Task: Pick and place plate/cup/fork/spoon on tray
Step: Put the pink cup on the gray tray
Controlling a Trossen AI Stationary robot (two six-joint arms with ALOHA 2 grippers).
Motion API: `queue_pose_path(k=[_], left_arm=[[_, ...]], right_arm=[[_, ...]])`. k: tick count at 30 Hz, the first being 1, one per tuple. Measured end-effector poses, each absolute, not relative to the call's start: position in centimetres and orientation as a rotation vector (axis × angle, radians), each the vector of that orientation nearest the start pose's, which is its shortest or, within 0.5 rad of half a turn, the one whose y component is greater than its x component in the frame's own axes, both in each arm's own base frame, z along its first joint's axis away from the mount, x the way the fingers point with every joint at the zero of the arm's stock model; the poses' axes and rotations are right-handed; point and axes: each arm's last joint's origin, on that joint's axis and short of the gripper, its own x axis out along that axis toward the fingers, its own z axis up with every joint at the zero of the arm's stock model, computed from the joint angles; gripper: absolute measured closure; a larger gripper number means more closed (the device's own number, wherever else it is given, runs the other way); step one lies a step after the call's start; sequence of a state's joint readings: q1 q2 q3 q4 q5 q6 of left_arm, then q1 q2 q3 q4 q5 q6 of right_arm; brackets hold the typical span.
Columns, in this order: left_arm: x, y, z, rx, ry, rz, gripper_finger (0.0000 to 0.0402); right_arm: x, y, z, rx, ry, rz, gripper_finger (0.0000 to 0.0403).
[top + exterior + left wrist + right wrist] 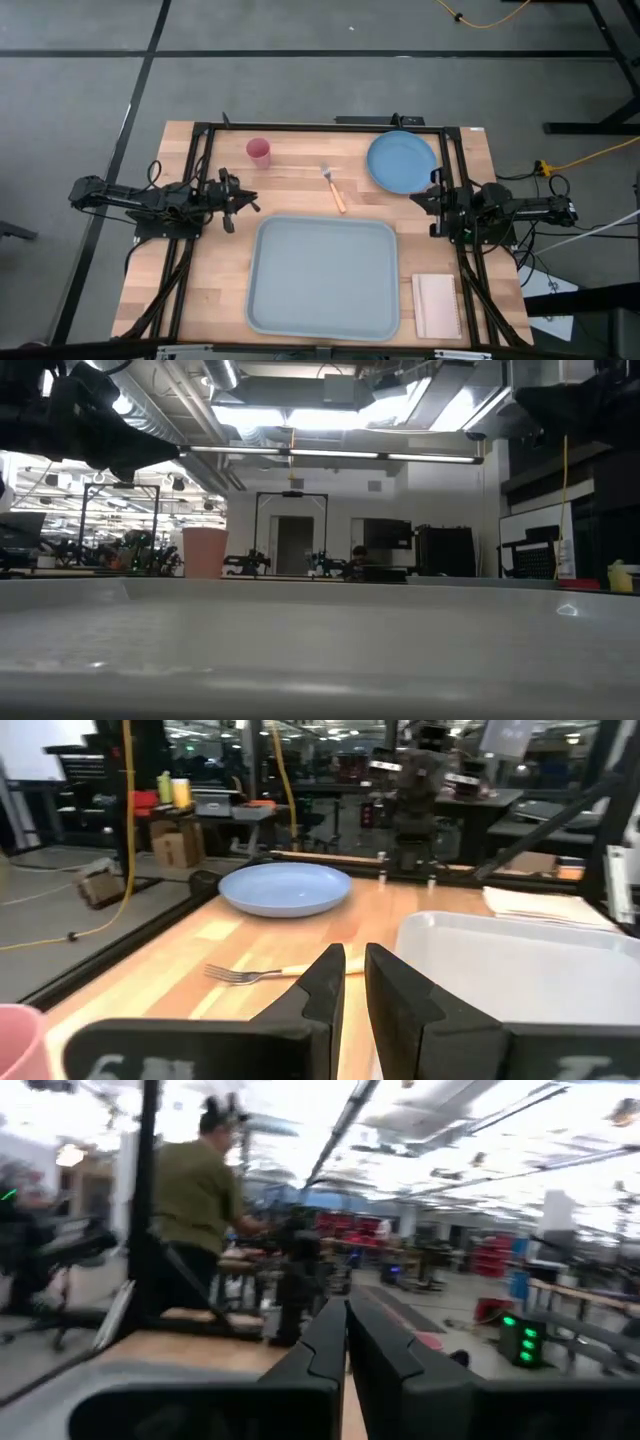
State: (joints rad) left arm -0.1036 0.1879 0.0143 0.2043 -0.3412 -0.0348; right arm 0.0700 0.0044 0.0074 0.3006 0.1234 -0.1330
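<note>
The pale blue-grey tray (322, 275) lies flat at the table's near middle. Beyond it, the pink cup (258, 152) stands upright at the far left. The orange-handled fork (333, 187) lies flat in the middle. The blue plate (401, 162) rests at the far right. The spoon is out of view. My left gripper (250, 200) hovers off the tray's far-left corner, pointing level toward the table's right, fingers (330, 970) almost together and bare. My right gripper (418, 198) hovers by the plate's near edge, pointing left, shut and bare (347, 1305).
A small white pad (436, 305) lies right of the tray near the table's front right corner. A black frame (300, 127) runs along the far edge and both sides. A person in a green shirt (195, 1200) stands beyond the table.
</note>
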Motion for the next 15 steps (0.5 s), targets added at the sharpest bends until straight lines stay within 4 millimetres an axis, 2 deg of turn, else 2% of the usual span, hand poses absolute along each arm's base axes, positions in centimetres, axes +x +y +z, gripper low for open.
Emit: queue_pose_path(k=[4, 8, 12, 15], left_arm=[[10.80, -0.29, 17.39, -0.034, -0.045, 0.187, 0.0365], [10.80, -0.32, 17.51, -0.041, -0.055, 0.175, 0.0365], [10.70, 0.08, 17.45, -0.106, -0.061, 0.314, 0.0357], [10.64, 0.27, 17.33, -0.077, -0.047, 0.384, 0.0331]], right_arm=[[9.24, -0.02, 19.47, -0.111, -0.293, -0.185, 0.0351], [9.33, -0.26, 18.97, -0.110, -0.233, -0.268, 0.0301], [9.39, -0.21, 18.79, -0.021, -0.227, -0.239, 0.0263], [9.41, -0.13, 18.79, 0.012, -0.232, -0.206, 0.0252]])
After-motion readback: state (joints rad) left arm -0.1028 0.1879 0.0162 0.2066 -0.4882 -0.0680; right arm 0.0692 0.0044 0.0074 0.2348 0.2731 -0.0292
